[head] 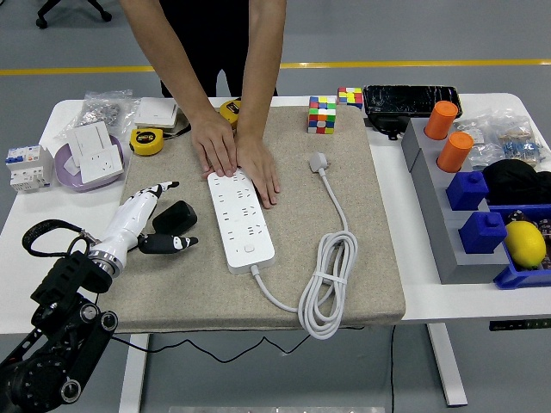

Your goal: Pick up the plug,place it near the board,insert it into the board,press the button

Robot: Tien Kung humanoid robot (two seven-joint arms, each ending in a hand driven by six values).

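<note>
No brand name or label is legible anywhere; the print on the sockets and the tape measures is too small to read.

The landmark is one white power strip [239,218], lying lengthwise on the beige mat [362,275] with its button end nearest me. My left hand [151,219] lies just left of the strip, fingers loosely spread, closed on nothing. A black plug [175,216] rests on the mat against that hand, between my thumb and the other fingers, near the strip's left side.

A person's two hands press flat on the strip's far end: one [215,144] over its top, the other [260,170] at its right edge.

Right of the strip lie its own white plug [319,161] and coiled cable [327,284].

Beyond the strip: two puzzle cubes [322,114], two yellow tape measures [147,141]. Far right: two orange cylinders [441,120], two blue blocks [467,190], one lemon [525,243].
</note>
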